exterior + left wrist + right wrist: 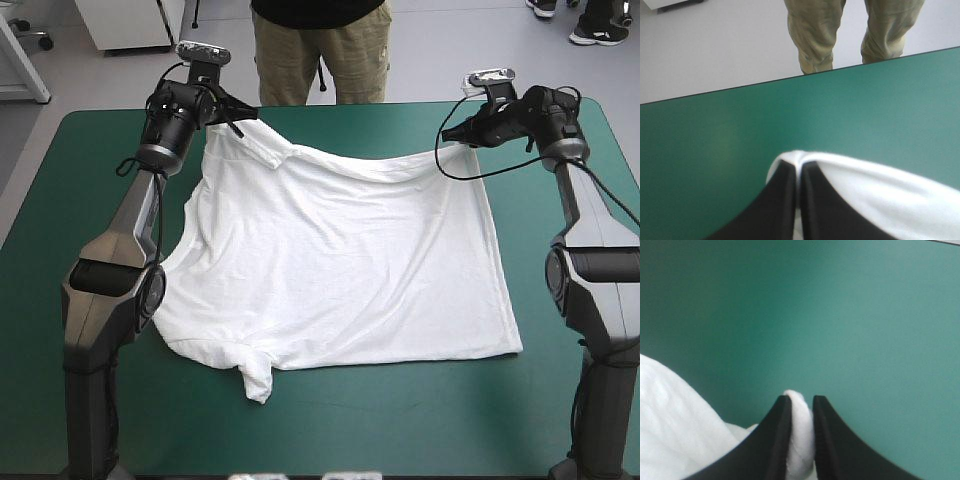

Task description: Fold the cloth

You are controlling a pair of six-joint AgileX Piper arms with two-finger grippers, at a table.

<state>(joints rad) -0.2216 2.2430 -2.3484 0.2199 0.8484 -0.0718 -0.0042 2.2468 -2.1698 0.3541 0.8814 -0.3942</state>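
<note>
Closest to me are my own black fingers (777, 200). My left gripper (799, 167) is pressed nearly together on a thin lip of the T-shirt (340, 260), and my right gripper (799, 400) pinches a small rolled nub of the same cloth. Both grips sit close to the far edge of the table (400, 420), one toward its far left corner and one toward its far right.

The T-shirt lies spread over the middle of the table, mostly flat. Its hem side runs toward the table's right edge, and one sleeve (256, 375) is twisted into a bunch toward the table's near edge.

I judge the fold itself has not started, since I only hold the two far corners. My worry is the grips, which are shallow: little cloth shows past either fingertip, so a quick pull toward the near edge could let a corner slide out.

The side of the cloth toward the table's left edge is creased and partly doubled over. If I carry it across as it lies, that wrinkle and the bunched sleeve could be trapped inside the fold. Lifting my arms unevenly would also skew the fold line.
</note>
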